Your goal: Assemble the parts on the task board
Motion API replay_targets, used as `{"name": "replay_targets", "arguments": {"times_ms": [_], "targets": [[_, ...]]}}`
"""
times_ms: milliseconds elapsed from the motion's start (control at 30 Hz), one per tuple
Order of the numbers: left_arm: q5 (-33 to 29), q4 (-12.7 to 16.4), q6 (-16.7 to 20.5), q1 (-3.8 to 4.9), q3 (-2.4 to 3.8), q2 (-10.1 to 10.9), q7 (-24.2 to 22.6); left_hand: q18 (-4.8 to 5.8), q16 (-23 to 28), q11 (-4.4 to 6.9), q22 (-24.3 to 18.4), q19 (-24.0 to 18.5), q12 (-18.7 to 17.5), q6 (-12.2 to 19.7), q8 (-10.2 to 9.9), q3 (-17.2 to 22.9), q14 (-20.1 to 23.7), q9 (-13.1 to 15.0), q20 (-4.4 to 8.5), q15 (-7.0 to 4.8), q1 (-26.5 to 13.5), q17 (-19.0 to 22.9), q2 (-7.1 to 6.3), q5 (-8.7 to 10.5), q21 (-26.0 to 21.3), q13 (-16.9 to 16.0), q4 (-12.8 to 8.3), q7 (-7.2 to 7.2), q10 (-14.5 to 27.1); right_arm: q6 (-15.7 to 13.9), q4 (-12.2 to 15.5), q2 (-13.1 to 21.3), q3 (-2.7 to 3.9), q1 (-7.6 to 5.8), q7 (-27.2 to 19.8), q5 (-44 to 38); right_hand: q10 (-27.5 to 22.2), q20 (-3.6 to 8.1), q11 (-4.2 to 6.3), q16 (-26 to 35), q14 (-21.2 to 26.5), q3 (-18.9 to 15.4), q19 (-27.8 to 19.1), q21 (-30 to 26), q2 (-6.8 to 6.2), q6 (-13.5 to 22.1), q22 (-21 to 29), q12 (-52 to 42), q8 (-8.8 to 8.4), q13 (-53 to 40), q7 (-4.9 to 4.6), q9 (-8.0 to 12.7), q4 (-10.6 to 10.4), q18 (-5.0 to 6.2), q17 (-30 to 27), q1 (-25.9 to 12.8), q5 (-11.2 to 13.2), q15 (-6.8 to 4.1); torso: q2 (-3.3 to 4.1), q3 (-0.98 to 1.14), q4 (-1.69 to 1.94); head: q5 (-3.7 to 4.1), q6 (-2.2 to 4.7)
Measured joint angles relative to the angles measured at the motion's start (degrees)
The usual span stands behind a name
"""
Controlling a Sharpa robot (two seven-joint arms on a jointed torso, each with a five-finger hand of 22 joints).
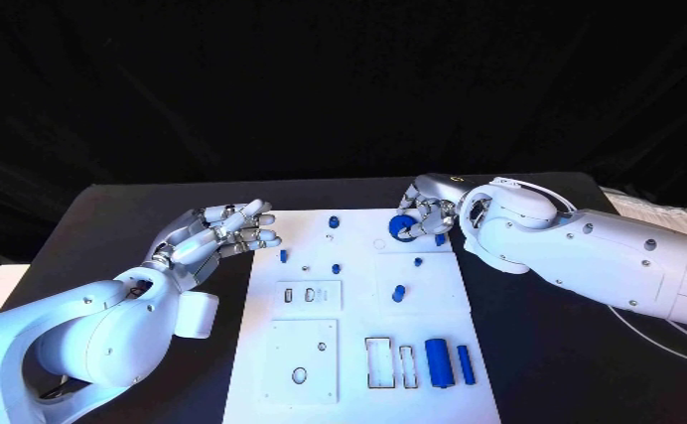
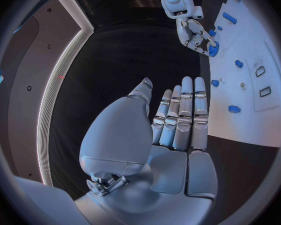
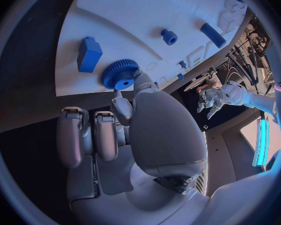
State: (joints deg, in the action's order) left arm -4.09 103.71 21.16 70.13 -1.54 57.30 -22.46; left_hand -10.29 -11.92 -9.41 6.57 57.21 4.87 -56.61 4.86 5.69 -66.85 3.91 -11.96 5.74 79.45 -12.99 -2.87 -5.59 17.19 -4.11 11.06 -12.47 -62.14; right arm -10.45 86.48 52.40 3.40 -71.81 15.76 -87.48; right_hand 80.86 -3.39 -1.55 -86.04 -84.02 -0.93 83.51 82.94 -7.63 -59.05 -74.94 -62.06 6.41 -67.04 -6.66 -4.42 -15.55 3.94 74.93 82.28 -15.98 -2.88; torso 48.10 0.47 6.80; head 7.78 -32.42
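Observation:
The white task board (image 1: 358,330) lies in the middle of the black table. At its far right corner a blue gear (image 1: 404,226) rests on the board, and my right hand (image 1: 434,212) pinches its rim with the thumb and a finger (image 3: 138,80), the other fingers curled in. The gear (image 3: 120,74) lies next to a blue block (image 3: 89,53). My left hand (image 1: 229,230) hovers beside the board's far left corner with straight, spread fingers (image 2: 181,115) and holds nothing. Small blue parts (image 1: 337,268) dot the board's middle.
A blue cylinder (image 1: 438,362) and a blue bar (image 1: 466,364) lie at the board's near right, beside rectangular slots (image 1: 379,362). A small blue peg (image 1: 334,221) stands near the far edge. White cables (image 1: 644,208) lie at the table's right edge.

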Motion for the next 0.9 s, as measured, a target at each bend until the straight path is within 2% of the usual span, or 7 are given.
{"name": "replay_targets", "arguments": {"times_ms": [433, 900], "targets": [[0.0, -0.15, -0.13, 0.0, 0.0, -0.05, 0.14, 0.0, 0.0, 0.0, -0.05, 0.0, -0.25, 0.0, 0.0, 0.0, 0.0, 0.0, 0.0, 0.0, 0.0, 0.01, 0.0, 0.0, 0.0, 0.0, 0.0, 0.0, 0.0, -1.37, 0.8, 0.87, -0.03, 0.13, -0.7, -0.4, -0.02, 0.0, -0.02, -0.19, 0.0, -0.16, 0.0, 0.0, 0.0, 0.0, 0.01, 0.0, 0.01, -0.17, 0.0, 0.07, 0.15, 0.0, -0.01, 0.0, 0.0, 0.0, 0.0, -0.02, 0.04, 0.28, -0.13], [-0.01, -0.25, -0.27, 0.0, 0.0, -0.04, 0.3, 0.01, 0.0, 0.0, -0.05, 0.0, -0.25, 0.0, 0.0, 0.0, 0.0, 0.0, 0.0, 0.0, 0.0, -0.04, 0.0, 0.0, 0.0, 0.0, 0.0, 0.0, 0.0, -1.49, 1.29, 1.77, -0.02, 0.28, -1.11, -0.43, -0.1, 0.0, -0.1, -0.18, 0.0, -0.16, -0.01, 0.0, -0.23, 0.0, 0.02, 0.01, 0.0, -0.37, 0.0, 0.07, 0.15, 0.0, -0.02, -0.24, 0.0, 0.0, 0.03, -0.03, 0.07, 0.44, -0.38]]}}
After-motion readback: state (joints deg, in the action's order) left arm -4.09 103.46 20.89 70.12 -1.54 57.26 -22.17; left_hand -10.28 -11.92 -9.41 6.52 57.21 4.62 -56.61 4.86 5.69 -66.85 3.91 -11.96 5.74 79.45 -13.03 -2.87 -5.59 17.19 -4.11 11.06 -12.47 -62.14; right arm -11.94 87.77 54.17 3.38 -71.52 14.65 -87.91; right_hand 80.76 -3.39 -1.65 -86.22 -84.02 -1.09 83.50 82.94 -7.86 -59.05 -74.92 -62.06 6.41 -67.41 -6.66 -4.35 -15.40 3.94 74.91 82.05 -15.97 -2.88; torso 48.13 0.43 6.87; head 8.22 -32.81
